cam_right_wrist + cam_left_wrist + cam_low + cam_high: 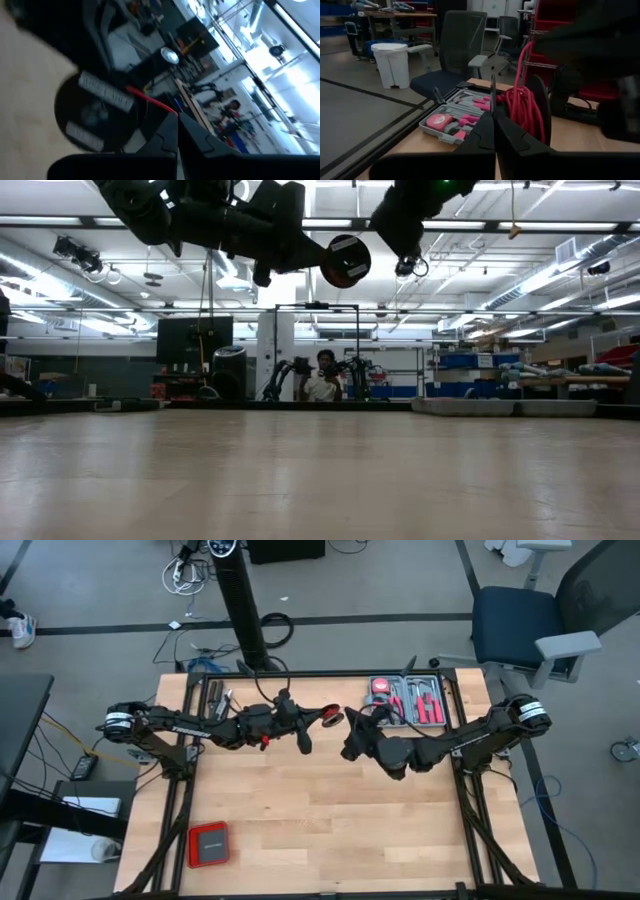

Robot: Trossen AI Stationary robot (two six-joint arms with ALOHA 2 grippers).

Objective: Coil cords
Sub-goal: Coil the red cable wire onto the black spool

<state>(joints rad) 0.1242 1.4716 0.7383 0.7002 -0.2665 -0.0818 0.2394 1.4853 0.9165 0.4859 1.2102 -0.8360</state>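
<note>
Wooden worktop (320, 820) below, with nothing of the task resting on it. Grey tool tray (410, 700) at the far edge, taken as the landmark. Flat red box (208, 843) well apart from the tray, at the opposite near corner.

Both arms raised, meeting just beside the tray on its side toward the worktop's middle. Left gripper (492, 117): fingers pressed together on a thin dark edge, apparently the rim of a black spool (345, 260). Right gripper (177, 117): fingers pinching a taut strand of the red cord (150, 100).

Bulk of the cord already gathered in loops at the spool, held aloft near the tray. Judged well along; left to do: winding in the last strand and setting the bundle down.
</note>
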